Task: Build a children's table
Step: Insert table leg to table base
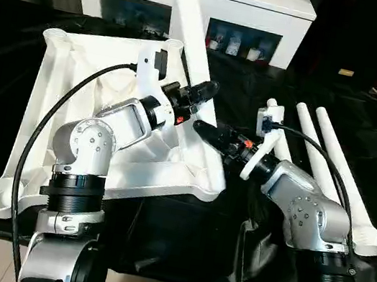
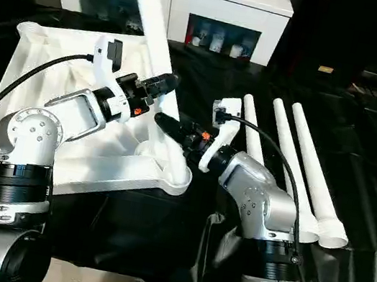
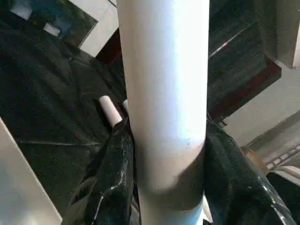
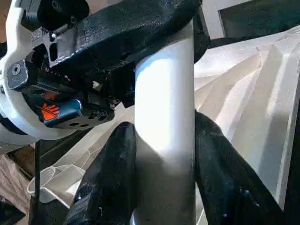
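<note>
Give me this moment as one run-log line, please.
left gripper: around upright white tapered tube leg | right gripper: gripping same leg lower | leg foot in corner socket of white ribbed plastic tabletop | three spare legs on black cloth

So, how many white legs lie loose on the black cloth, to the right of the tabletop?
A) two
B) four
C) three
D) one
C: three loose legs lie side by side on the black cloth, while the fourth leg stands up at the tabletop's corner, with the left gripper and right gripper shut on it.
</note>
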You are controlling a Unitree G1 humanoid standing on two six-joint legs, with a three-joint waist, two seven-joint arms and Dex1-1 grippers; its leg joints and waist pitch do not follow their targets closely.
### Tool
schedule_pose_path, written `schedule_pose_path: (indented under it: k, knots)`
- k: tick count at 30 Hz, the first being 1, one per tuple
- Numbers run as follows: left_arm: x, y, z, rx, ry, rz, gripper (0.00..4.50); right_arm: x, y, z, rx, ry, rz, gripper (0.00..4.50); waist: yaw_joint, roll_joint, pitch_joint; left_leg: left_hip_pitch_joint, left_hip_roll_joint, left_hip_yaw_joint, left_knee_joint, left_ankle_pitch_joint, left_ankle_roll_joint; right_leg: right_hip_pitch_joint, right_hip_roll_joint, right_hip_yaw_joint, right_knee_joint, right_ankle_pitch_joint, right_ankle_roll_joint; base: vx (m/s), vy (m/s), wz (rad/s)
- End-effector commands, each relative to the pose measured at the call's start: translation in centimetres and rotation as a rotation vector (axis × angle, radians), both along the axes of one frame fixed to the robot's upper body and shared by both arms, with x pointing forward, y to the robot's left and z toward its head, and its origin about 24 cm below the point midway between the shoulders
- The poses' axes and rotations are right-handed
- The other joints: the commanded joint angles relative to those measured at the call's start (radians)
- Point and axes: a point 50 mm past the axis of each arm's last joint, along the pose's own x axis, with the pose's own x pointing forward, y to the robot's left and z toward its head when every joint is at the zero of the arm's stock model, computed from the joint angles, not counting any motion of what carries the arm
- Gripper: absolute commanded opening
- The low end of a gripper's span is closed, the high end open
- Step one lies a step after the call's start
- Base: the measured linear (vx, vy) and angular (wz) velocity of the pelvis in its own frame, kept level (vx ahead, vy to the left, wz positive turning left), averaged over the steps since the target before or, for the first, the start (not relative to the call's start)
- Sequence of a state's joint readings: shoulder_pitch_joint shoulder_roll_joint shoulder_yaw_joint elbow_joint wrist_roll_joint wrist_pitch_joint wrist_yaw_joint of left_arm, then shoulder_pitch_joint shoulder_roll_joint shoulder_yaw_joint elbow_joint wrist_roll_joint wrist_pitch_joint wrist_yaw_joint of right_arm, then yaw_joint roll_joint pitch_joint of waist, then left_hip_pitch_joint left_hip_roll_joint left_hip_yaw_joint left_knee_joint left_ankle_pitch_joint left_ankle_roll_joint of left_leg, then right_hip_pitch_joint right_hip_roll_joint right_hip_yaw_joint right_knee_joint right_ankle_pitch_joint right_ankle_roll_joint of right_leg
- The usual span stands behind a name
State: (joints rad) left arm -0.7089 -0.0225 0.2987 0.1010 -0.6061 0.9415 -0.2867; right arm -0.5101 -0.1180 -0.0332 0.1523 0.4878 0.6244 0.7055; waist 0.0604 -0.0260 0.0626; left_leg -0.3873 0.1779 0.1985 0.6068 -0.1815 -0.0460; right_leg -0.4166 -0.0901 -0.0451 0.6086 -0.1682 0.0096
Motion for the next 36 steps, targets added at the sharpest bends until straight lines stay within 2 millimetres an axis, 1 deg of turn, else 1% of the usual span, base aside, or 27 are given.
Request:
schedule_pose_path:
  k: [1, 2, 3, 6, 7, 8, 9, 12, 14, 15, 16, 17, 18, 19, 20, 21, 22, 23, 24, 27, 29, 30, 31, 32, 34, 35, 36]
  knots:
    - [-0.2, -0.3, 0.1, 0.033, -0.003, -0.014, 1.74, 0.1, 0.0, 0.7, 0.033, -0.021, -0.003, 1.97, 0.003, 0.005, -0.074, 0.020, 0.043, -0.023, -0.076, -0.171, 0.017, 0.053, -0.045, 0.033, -0.069, -0.170, -0.219, 0.000, 0.000, 0.00]
    - [-0.2, -0.2, 0.0, 0.049, -0.009, -0.014, 1.73, 0.1, 0.0, 0.9, 0.054, -0.023, 0.004, 2.11, 0.003, 0.005, -0.074, 0.021, 0.043, -0.023, -0.076, -0.176, 0.017, 0.052, -0.045, 0.033, -0.069, -0.172, -0.219, 0.000, 0.000, 0.00]
    - [-0.1, 0.0, 0.0, 0.095, -0.025, -0.012, 1.73, -0.2, 0.0, 1.4, 0.071, -0.048, 0.034, 2.13, 0.005, 0.010, -0.074, 0.021, 0.043, -0.024, -0.078, -0.179, 0.016, 0.053, -0.045, 0.033, -0.068, -0.174, -0.217, 0.000, 0.000, 0.00]
    - [0.0, 0.4, 0.1, 0.148, -0.047, -0.008, 1.72, -0.7, -0.2, 2.0, 0.073, -0.077, 0.079, 2.43, 0.004, 0.008, -0.074, 0.022, 0.044, -0.023, -0.078, -0.176, 0.013, 0.053, -0.043, 0.033, -0.067, -0.161, -0.208, 0.000, 0.000, 0.00]
    - [0.1, 0.6, 0.3, 0.164, -0.056, -0.015, 1.72, -1.2, -0.5, 2.3, 0.067, -0.095, 0.112, 2.53, 0.006, 0.016, -0.074, 0.022, 0.043, -0.025, -0.078, -0.171, 0.012, 0.055, -0.043, 0.033, -0.065, -0.148, -0.208, 0.000, 0.000, 0.00]
    - [0.2, 0.8, 0.4, 0.173, -0.061, -0.021, 1.70, -1.5, -0.7, 2.5, 0.061, -0.107, 0.134, 2.58, 0.005, 0.012, -0.075, 0.022, 0.043, -0.025, -0.078, -0.175, 0.015, 0.056, -0.041, 0.033, -0.064, -0.140, -0.202, 0.000, 0.000, 0.00]
    - [0.3, 1.0, 0.6, 0.213, -0.082, -0.037, 1.70, -1.9, -1.2, 2.8, 0.030, -0.131, 0.162, 2.63, 0.007, 0.017, -0.075, 0.022, 0.043, -0.026, -0.077, -0.173, 0.014, 0.056, -0.042, 0.032, -0.064, -0.137, -0.205, 0.000, 0.000, 0.00]
    - [0.6, 2.0, 0.8, 0.345, -0.135, -0.061, 1.69, -2.5, -3.0, 3.1, -0.106, -0.195, 0.175, 3.02, 0.016, 0.016, -0.075, 0.026, 0.043, -0.026, -0.077, -0.167, 0.012, 0.055, -0.041, 0.033, -0.064, -0.137, -0.190, 0.000, 0.000, 0.00]
    - [0.8, 2.7, 0.9, 0.457, -0.172, -0.074, 1.69, -2.4, -4.1, 3.4, -0.190, -0.245, 0.150, 3.08, 0.018, 0.015, -0.074, 0.026, 0.042, -0.025, -0.078, -0.173, 0.001, 0.053, -0.041, 0.033, -0.065, -0.152, -0.191, 0.000, 0.000, 0.00]
    - [0.9, 3.3, 0.9, 0.556, -0.206, -0.085, 1.68, -2.3, -4.7, 3.8, -0.244, -0.293, 0.127, 3.12, 0.021, 0.021, -0.074, 0.026, 0.042, -0.027, -0.078, -0.194, -0.008, 0.051, -0.043, 0.034, -0.067, -0.185, -0.181, 0.000, 0.000, 0.00]
    - [0.9, 3.8, 1.0, 0.676, -0.254, -0.106, 1.68, -2.0, -5.0, 4.6, -0.303, -0.362, 0.094, 3.12, 0.020, 0.019, -0.073, 0.027, 0.042, -0.027, -0.079, -0.206, -0.011, 0.049, -0.043, 0.033, -0.070, -0.203, -0.174, 0.000, 0.000, 0.00]
    - [0.9, 3.8, 1.0, 0.676, -0.254, -0.106, 1.68, -2.0, -5.0, 4.6, -0.303, -0.362, 0.094, 3.12, 0.018, 0.017, -0.073, 0.027, 0.041, -0.025, -0.078, -0.214, -0.018, 0.049, -0.044, 0.035, -0.069, -0.225, -0.165, 0.000, 0.000, 0.00]
    - [1.0, 4.1, 1.0, 0.746, -0.277, -0.118, 1.68, -1.9, -5.0, 5.2, -0.321, -0.410, 0.077, 3.12, 0.017, 0.019, -0.072, 0.028, 0.042, -0.024, -0.078, -0.213, -0.022, 0.048, -0.046, 0.036, -0.067, -0.221, -0.173, 0.000, 0.000, 0.00]
    - [1.1, 4.7, 1.1, 0.892, -0.319, -0.139, 1.68, -1.5, -4.9, 6.3, -0.405, -0.525, 0.040, 3.12, 0.018, 0.024, -0.072, 0.030, 0.043, -0.026, -0.078, -0.216, -0.025, 0.046, -0.046, 0.035, -0.068, -0.219, -0.182, 0.000, 0.000, 0.00]
    - [1.2, 5.0, 1.3, 0.989, -0.348, -0.159, 1.68, -1.2, -4.6, 7.2, -0.491, -0.630, 0.007, 3.12, 0.019, 0.021, -0.072, 0.027, 0.045, -0.030, -0.079, -0.218, -0.034, 0.044, -0.048, 0.033, -0.066, -0.240, -0.170, 0.000, 0.000, 0.00]
    - [1.2, 5.1, 1.3, 1.038, -0.365, -0.176, 1.68, -1.0, -4.5, 7.6, -0.542, -0.690, -0.009, 3.12, 0.013, 0.020, -0.072, 0.028, 0.042, -0.025, -0.076, -0.219, -0.036, 0.044, -0.044, 0.035, -0.064, -0.240, -0.169, 0.000, 0.000, 0.00]
    - [1.1, 5.2, 1.6, 1.101, -0.390, -0.207, 1.67, -0.6, -4.2, 8.2, -0.641, -0.797, -0.028, 3.12, 0.015, 0.024, -0.072, 0.028, 0.043, -0.028, -0.077, -0.216, -0.041, 0.045, -0.048, 0.035, -0.062, -0.246, -0.170, 0.000, 0.000, 0.00]
    - [1.1, 5.1, 1.7, 1.123, -0.399, -0.223, 1.67, -0.4, -4.0, 8.4, -0.688, -0.847, -0.033, 3.12, 0.010, 0.024, -0.070, 0.030, 0.041, -0.023, -0.075, -0.217, -0.048, 0.042, -0.046, 0.037, -0.064, -0.250, -0.172, 0.000, 0.000, 0.00]
    - [1.0, 5.1, 1.8, 1.189, -0.429, -0.256, 1.67, -0.2, -3.7, 8.7, -0.792, -0.949, -0.036, 3.12, 0.012, 0.023, -0.068, 0.029, 0.043, -0.026, -0.075, -0.216, -0.053, 0.040, -0.049, 0.036, -0.064, -0.252, -0.179, 0.000, 0.000, 0.00]
    - [1.0, 5.0, 2.0, 1.330, -0.487, -0.311, 1.67, 0.5, -2.9, 8.9, -0.989, -1.137, -0.029, 3.12, 0.005, 0.021, -0.071, 0.026, 0.039, -0.022, -0.071, -0.191, -0.045, 0.046, -0.044, 0.037, -0.055, -0.194, -0.199, 0.000, 0.000, 0.00]
    - [1.0, 5.0, 2.0, 1.351, -0.496, -0.322, 1.66, 0.7, -2.7, 8.9, -1.005, -1.152, -0.024, 3.12, 0.005, 0.025, -0.074, 0.025, 0.039, -0.021, -0.068, -0.171, -0.029, 0.051, -0.043, 0.039, -0.047, -0.129, -0.222, 0.000, 0.000, 0.00]
    - [1.1, 4.9, 2.1, 1.378, -0.511, -0.313, 1.66, 1.1, -2.5, 8.4, -1.085, -1.188, -0.013, 3.12, 0.005, 0.025, -0.075, 0.025, 0.040, -0.021, -0.067, -0.166, -0.024, 0.052, -0.042, 0.038, -0.045, -0.108, -0.230, 0.000, 0.000, 0.00]
    - [1.4, 4.9, 2.2, 1.421, -0.529, -0.307, 1.66, 2.0, -2.7, 6.9, -1.223, -1.185, 0.050, 3.12, 0.000, 0.022, -0.078, 0.023, 0.038, -0.022, -0.064, -0.141, -0.020, 0.053, -0.039, 0.034, -0.038, -0.069, -0.251, 0.000, 0.000, 0.00]
    - [1.4, 5.0, 2.3, 1.431, -0.534, -0.302, 1.66, 2.2, -2.8, 6.7, -1.248, -1.192, 0.059, 3.12, -0.004, 0.023, -0.077, 0.023, 0.036, -0.020, -0.063, -0.144, -0.016, 0.052, -0.037, 0.034, -0.040, -0.068, -0.258, 0.000, 0.000, 0.00]
    - [1.5, 5.0, 2.5, 1.458, -0.547, -0.291, 1.66, 2.6, -3.0, 6.1, -1.302, -1.203, 0.079, 3.41, -0.003, 0.022, -0.076, 0.022, 0.038, -0.019, -0.061, -0.157, -0.011, 0.056, -0.043, 0.038, -0.042, -0.072, -0.267, 0.000, 0.000, 0.00]
    - [1.6, 5.1, 2.7, 1.489, -0.561, -0.278, 1.66, 3.2, -3.2, 5.7, -1.331, -1.165, 0.089, 3.48, -0.005, 0.017, -0.077, 0.021, 0.037, -0.018, -0.059, -0.160, -0.001, 0.060, -0.043, 0.039, -0.041, -0.076, -0.268, 0.000, 0.000, 0.00]
    - [1.6, 5.1, 2.8, 1.495, -0.563, -0.276, 1.66, 3.3, -3.3, 5.7, -1.336, -1.156, 0.085, 3.51, -0.006, 0.018, -0.077, 0.020, 0.037, -0.020, -0.060, -0.157, 0.003, 0.060, -0.041, 0.038, -0.040, -0.075, -0.270, 0.000, 0.000, 0.00]
